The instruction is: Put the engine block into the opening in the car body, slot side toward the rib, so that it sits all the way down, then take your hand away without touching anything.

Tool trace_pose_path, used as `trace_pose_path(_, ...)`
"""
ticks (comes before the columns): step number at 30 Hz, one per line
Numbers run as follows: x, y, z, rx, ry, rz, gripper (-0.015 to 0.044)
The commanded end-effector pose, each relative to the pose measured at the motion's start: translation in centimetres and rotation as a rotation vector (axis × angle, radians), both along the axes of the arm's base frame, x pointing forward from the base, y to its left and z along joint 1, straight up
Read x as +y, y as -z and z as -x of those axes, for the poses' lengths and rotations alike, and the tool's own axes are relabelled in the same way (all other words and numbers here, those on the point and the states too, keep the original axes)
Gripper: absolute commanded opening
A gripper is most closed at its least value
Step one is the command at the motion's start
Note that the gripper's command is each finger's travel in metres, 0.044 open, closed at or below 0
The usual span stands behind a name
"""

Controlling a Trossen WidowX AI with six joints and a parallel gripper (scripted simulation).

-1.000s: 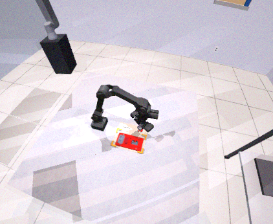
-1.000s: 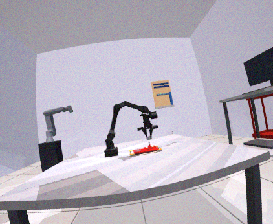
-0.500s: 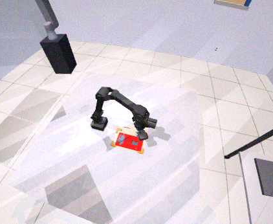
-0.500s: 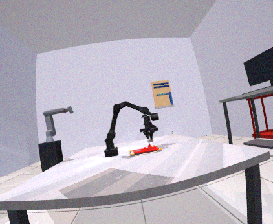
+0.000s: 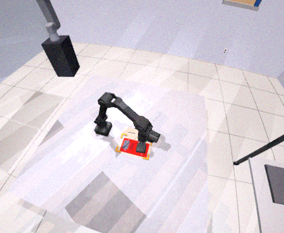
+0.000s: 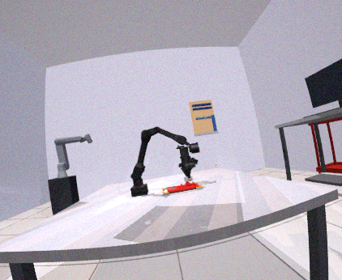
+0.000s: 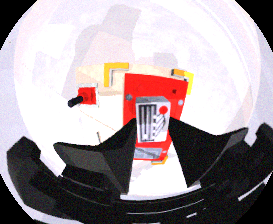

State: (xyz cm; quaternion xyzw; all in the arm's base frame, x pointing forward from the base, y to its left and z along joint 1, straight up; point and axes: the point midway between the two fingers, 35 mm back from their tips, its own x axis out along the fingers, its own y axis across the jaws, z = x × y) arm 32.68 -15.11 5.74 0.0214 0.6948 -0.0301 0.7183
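Note:
The red car body (image 5: pixel 131 152) (image 6: pixel 179 188) (image 7: pixel 154 85) lies flat on the table. My gripper (image 5: pixel 141 149) (image 6: pixel 188 176) (image 7: pixel 153 122) points down over the car body and is shut on the grey engine block (image 6: pixel 189 179) (image 7: pixel 146 123). The wrist view shows the block's dark slots on the left and a red round spot on its upper right. The block is over the middle of the car body, low against it or just above it; the exact gap cannot be told. The block hides the opening and the rib, and the gripper hides the block in the top view.
Yellow corner brackets (image 5: pixel 123 135) (image 7: pixel 116 66) stand around the car body. A small red block with a black stem (image 7: pixel 87 95) stands beside it on a beige board (image 5: pixel 131 130). A grey-blue window panel (image 5: pixel 126 145) (image 7: pixel 148 152) is at one end of the body.

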Motion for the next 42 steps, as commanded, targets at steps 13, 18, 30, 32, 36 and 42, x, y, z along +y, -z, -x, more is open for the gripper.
trace_pose_path(13,-1.16,0.75,0.94,0.008,0.176,-0.004,0.0160)
trace_pose_path(18,-1.16,0.75,0.94,0.008,0.176,-0.004,0.0160)
trace_pose_path(30,-1.16,0.75,0.94,0.009,0.104,-0.002,0.0160)
trace_pose_path(32,-1.15,0.75,0.94,0.009,0.058,-0.001,0.0160)
trace_pose_path(36,-1.15,0.75,0.94,0.010,0.021,0.000,0.0160)
trace_pose_path(42,-1.16,0.77,0.95,0.010,0.037,0.000,0.0160)
